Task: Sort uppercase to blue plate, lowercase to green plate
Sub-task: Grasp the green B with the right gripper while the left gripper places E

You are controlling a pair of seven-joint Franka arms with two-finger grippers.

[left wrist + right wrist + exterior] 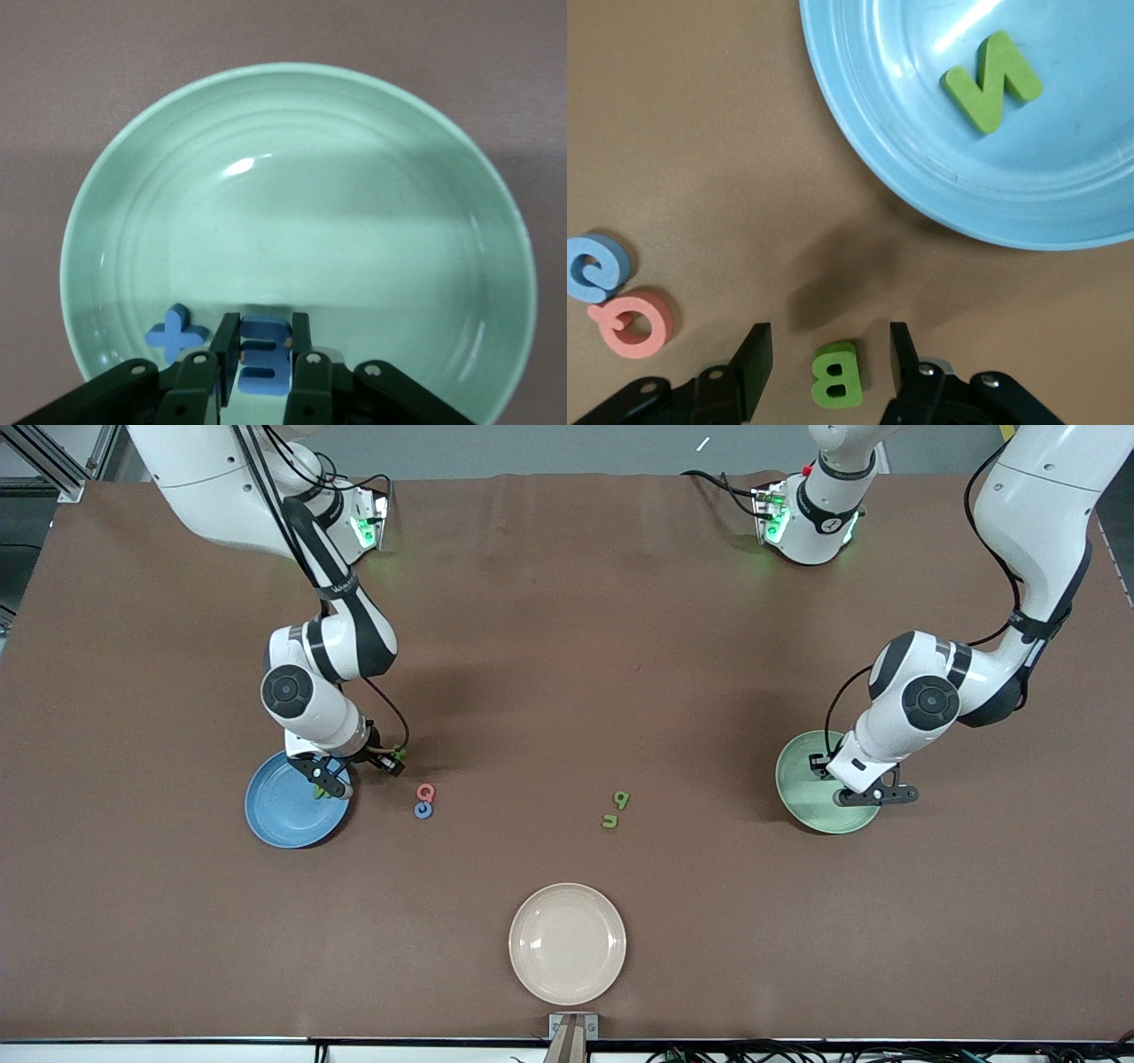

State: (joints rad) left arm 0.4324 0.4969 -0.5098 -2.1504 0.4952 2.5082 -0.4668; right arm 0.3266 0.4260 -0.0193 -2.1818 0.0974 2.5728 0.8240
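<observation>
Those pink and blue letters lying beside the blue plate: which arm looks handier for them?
The right arm, probably. Its right gripper hovers at the blue plate, fingers apart around the green B, beside the pink Q. The left gripper is over the green plate, shut on a blue letter.

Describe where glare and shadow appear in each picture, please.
Front view: soft arm shadows on the table. Left wrist view: bright glint and a broad shadow band on the green plate. Right wrist view: white glare streak on the blue plate; dark shadow beside the green B.
</observation>
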